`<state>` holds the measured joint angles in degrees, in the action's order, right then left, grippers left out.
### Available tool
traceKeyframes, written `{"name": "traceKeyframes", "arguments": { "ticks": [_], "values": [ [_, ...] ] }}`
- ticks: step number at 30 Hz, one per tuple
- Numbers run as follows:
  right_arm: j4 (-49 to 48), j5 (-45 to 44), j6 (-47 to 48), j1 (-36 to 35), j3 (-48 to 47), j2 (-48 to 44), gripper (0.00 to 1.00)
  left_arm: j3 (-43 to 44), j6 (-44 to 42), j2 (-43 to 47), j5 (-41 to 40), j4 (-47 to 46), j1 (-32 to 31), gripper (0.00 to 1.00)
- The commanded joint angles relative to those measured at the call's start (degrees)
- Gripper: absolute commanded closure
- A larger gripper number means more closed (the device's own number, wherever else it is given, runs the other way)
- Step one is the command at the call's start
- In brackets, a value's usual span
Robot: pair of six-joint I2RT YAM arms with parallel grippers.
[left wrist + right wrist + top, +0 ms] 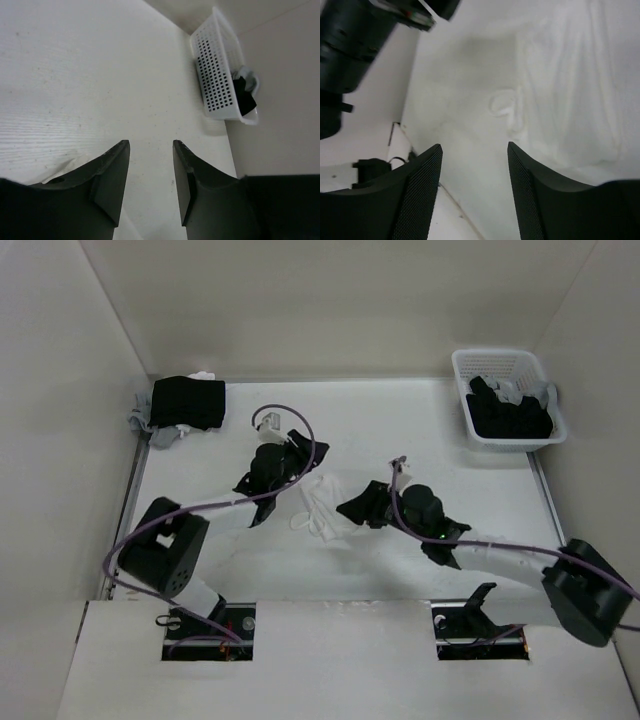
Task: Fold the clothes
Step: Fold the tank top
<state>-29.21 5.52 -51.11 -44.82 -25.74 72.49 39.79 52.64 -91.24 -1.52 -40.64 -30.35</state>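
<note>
Black folded stack: far-left corner. Left gripper: jaws parted, gap empty. The clothes: mid-table between both grippers, long axis roughly far-to-near, well apart from every table edge. Right gripper: jaws wide, empty, above the fabric. Basket: far-right corner.

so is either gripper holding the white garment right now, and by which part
Nothing is held. Both the left gripper and the right gripper have their fingers apart and empty; the white garment lies on the table.

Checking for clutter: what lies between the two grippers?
The white garment lies between the left gripper and right gripper, clearest in the top view.
</note>
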Motion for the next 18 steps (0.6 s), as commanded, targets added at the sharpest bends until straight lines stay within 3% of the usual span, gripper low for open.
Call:
{"name": "traceKeyframes", "arguments": {
  "ticks": [1, 6, 11, 18],
  "values": [
    [3.71, -3.84, 7.15, 1.88, -2.56, -8.48, 0.37, -3.74, -3.94, 8.69, -2.25, 4.49, 1.04, 0.61],
    [4.96, -11.04, 9.63, 8.37, -2.13, -15.35, 0.28, -10.69, -6.85, 19.94, -6.3, 14.96, 2.97, 0.55],
    [1.8, -17.2, 10.6, 15.76, 2.6, -16.24, 0.17, -16.49, -7.55, 29.35, -4.29, 24.02, 8.15, 0.51],
    [-1.81, -19.32, 6.9, 20.87, 8.25, -15.1, 0.13, -22.73, -7.29, 38.32, -0.42, 29.65, 18.08, 0.48]
  ]
}}
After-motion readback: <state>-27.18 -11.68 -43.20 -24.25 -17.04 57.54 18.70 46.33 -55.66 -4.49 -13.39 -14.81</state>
